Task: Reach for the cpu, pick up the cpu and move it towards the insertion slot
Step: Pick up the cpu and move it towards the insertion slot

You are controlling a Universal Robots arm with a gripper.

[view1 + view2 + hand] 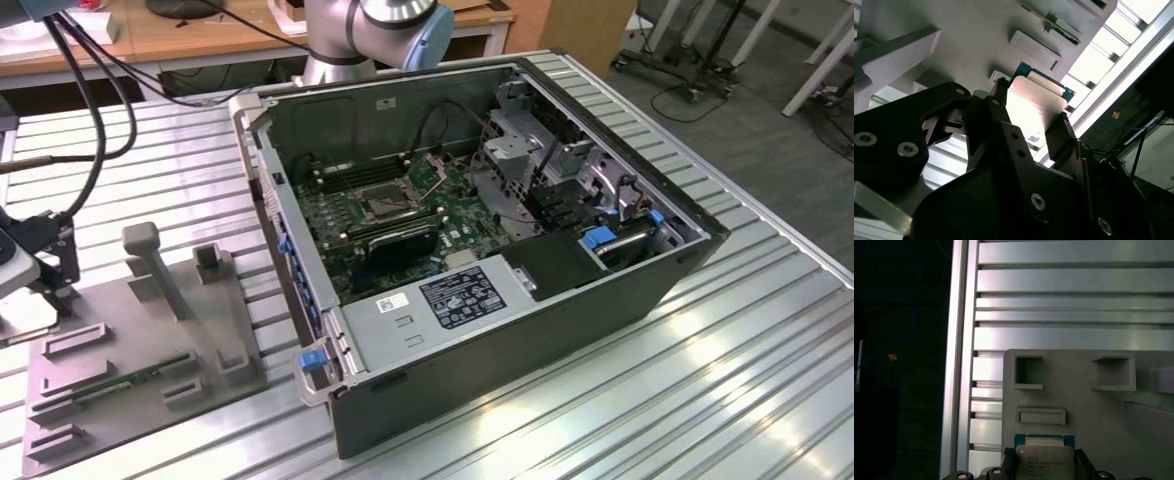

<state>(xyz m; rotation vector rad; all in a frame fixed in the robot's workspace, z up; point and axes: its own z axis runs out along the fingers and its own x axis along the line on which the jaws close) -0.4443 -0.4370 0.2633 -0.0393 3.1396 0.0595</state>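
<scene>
- The small, flat, square, silvery-topped and green-rimmed cpu point(1044, 459) is found over the flat grey plastic tray point(1079, 405), near one of the tray's edges and just beside a shallow rectangular recess point(1041, 416) moulded into it.
- The black two-fingered gripper point(1030, 111) is closed narrowly on the cpu. Its dark fingers point(1061, 134) are pressed against two opposite edges of the chip, and the metal top is left uncovered between them.
- Whether the chip is already lifted clear of the tray, or is only clamped where it lies, cannot be told.
- The chip is judged to be light, thin and stiff, so little force should be needed.
- Its smooth metal top is judged to be slippery and its underside delicate, so the edges of the green board are taken as the right place to hold it, as is done here.
- A tilt in the grasp is considered the main risk, since so thin a part can twist between flat pads.
- The square, silver-framed, dark-centred insertion slot point(379, 201) is seen on the green board inside the open dark computer case point(561, 335), well apart from the tray, towards the exterior view's right.
- A long narrow green memory stick point(127, 381) is seen lying on the tray.
</scene>
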